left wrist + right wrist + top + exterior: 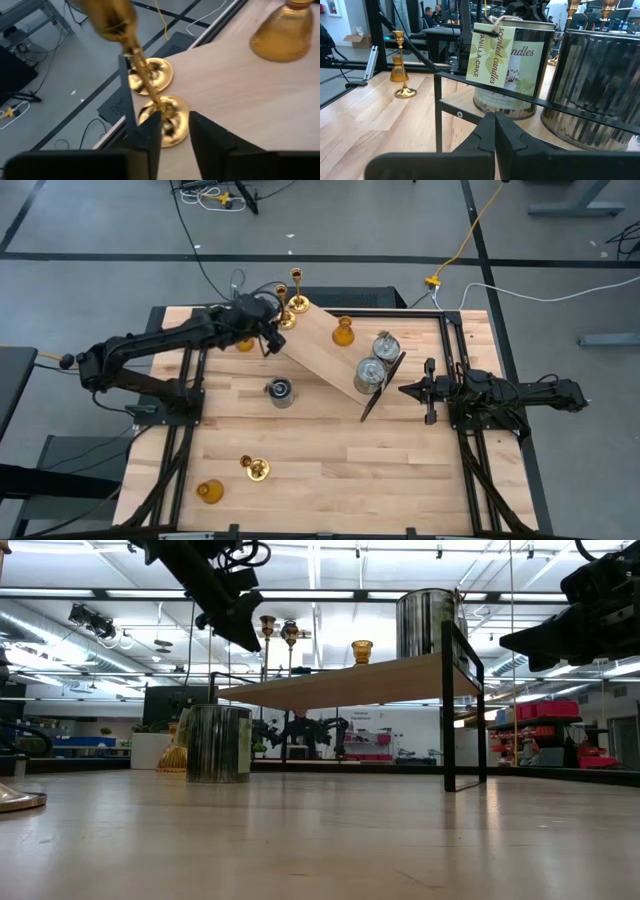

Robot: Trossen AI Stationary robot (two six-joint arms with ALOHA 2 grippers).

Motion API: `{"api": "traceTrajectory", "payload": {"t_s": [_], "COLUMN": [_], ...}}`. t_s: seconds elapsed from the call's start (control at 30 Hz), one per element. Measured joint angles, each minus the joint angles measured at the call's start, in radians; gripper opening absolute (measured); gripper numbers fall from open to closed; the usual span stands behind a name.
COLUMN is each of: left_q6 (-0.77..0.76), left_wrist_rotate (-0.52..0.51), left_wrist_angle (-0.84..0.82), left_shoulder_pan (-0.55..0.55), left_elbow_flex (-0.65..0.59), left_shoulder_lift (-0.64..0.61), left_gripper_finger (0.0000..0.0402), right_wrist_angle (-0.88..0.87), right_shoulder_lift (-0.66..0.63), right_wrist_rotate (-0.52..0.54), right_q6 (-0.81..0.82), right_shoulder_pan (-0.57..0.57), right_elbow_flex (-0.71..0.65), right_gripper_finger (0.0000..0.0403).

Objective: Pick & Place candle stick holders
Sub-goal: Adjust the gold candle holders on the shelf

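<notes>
Two slim shiny brass sticks (292, 302) are standing side by side at the far-left end of a raised wooden shelf (320, 345), each with a round domed base and a thin stem flaring into a cup at the top; in the left wrist view the nearer brass stick (162, 117) is sitting just beside the shelf's edge with its twin (150, 75) close behind. The left gripper (175, 131) is hovering over that nearer stick, its two dark fingers partly open and straddling the base, not visibly clamped on it. Farther along the shelf a squat amber-orange glass holder (343, 332) is standing, and at the shelf's right end two silver-grey metal cylinders (378, 358) are sitting next to each other, one carrying a paper tag. On the table (330, 465) below, a third cylinder (281, 391) is standing near the shelf, another amber holder (245, 343) is showing under the left arm, and a third brass stick (254, 468) and a third amber holder (209, 491) are sitting near the front-left corner. The right gripper (405, 389) is waiting just right of the shelf, fingers pressed together and holding nothing.
</notes>
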Motion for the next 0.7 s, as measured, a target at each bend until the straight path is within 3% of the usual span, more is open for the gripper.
{"api": "traceTrajectory", "payload": {"t_s": [0.3,0.7], "left_q6": [0.002,0.011], "left_wrist_rotate": [0.037,0.045], "left_wrist_angle": [0.018,0.117], "left_shoulder_pan": [0.014,0.028], "left_elbow_flex": [0.000,-0.001], "left_shoulder_lift": [0.003,0.080], "left_gripper_finger": [0.0035,0.0007], "right_wrist_angle": [0.000,0.000], "right_shoulder_lift": [0.000,0.000], "right_wrist_rotate": [0.000,0.000], "right_q6": [0.000,0.000], "right_shoulder_pan": [0.000,0.000], "right_elbow_flex": [0.000,0.000], "right_gripper_finger": [0.0003,0.0003]}}
